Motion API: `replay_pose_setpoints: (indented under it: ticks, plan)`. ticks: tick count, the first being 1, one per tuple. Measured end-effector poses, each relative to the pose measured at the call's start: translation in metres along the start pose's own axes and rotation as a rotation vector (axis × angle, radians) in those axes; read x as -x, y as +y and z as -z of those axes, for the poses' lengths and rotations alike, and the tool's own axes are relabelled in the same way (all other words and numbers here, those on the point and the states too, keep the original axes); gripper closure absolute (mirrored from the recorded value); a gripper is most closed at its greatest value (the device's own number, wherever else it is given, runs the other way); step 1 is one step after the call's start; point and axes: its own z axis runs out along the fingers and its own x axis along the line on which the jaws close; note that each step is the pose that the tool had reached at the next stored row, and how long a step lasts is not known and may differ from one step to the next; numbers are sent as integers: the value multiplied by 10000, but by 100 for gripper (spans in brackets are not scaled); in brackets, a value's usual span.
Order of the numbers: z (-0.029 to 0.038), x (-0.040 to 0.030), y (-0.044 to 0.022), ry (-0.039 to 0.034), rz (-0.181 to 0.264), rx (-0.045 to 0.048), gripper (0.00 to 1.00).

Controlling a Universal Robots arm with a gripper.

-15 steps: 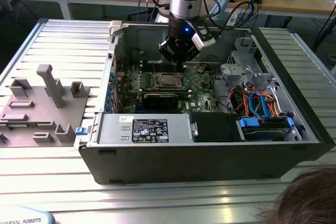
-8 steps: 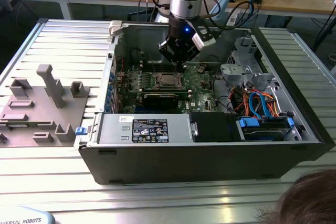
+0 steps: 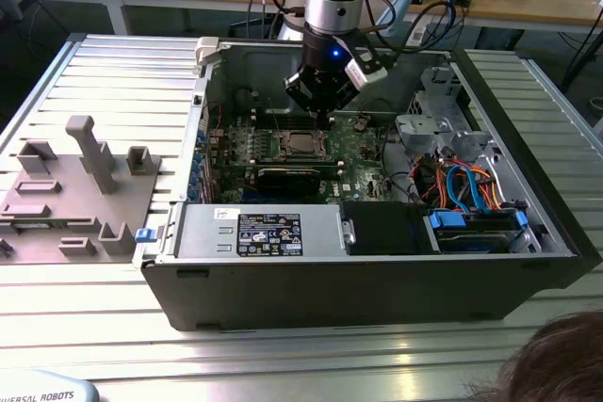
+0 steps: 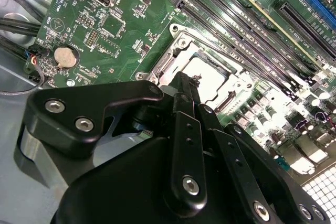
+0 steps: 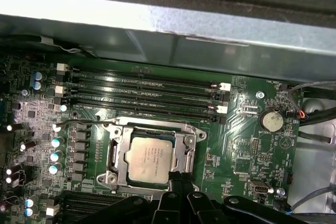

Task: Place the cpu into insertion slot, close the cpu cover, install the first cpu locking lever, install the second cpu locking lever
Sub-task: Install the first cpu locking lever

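A Universal Robots arm reaches straight down into an open computer case (image 3: 528,185) lying on its side on a ribbed metal worktop (image 3: 113,63), its black gripper (image 3: 323,112) poised just above the green motherboard (image 3: 363,152) toward the case's far wall. In the second wrist view the gripper (image 4: 185,85) has its slim black fingers (image 4: 184,129) drawn together into a narrow point, with nothing visible between them, their tips at the edge of the insertion slot (image 4: 176,51).

The cpu (image 5: 149,160), a silver-grey square, sits in the insertion slot (image 5: 116,129) near the middle of the motherboard (image 5: 241,145), framed by the cpu cover (image 5: 185,145), whose metal border lies flat around the chip. A thin locking lever (image 5: 79,123) runs along the side of the socket that faces the long black memory slots (image 5: 142,95). In the first wrist view the fingertips (image 5: 176,179) touch or nearly touch the socket edge opposite those slots; contact cannot be judged.

Room around the socket is tight: memory slots on one side, a row of capacitors (image 5: 55,150) on another, a coin battery (image 5: 271,120) farther off. In the exterior view, a drive cage (image 3: 429,124) and bundled cables (image 3: 462,181) crowd the case's right end, a power supply (image 3: 259,233) lines its near wall, and a grey fixture tray (image 3: 71,195) occupies the worktop's left edge.
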Motion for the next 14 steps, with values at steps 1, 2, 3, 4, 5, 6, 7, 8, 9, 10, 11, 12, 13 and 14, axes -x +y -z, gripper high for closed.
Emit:
replay_pose_setpoints:
  ticks: [1, 2, 3, 4, 5, 6, 7, 8, 9, 10, 11, 12, 13, 14]
  plan:
    - [0, 0, 0, -1, 19, 0, 89]
    - [0, 0, 0, -2, 30, 0, 89]
    - [0, 0, 0, -2, 47, 0, 89]
    - [0, 0, 0, -3, 58, 0, 89]
    - [0, 0, 0, -4, 81, 1, 89]
    - [0, 0, 0, -5, 93, 1, 89]
    - [0, 0, 0, -6, 105, 1, 89]
    - [0, 0, 0, -7, 128, 1, 89]
    - [0, 0, 0, -8, 147, 1, 89]
    - [0, 0, 0, -9, 158, 1, 89]
    - [0, 0, 0, -9, 169, 1, 89]
    - [0, 0, 0, -10, 189, 1, 89]
    - [0, 0, 0, -10, 199, 2, 89]
    - [0, 0, 0, -11, 211, 2, 89]
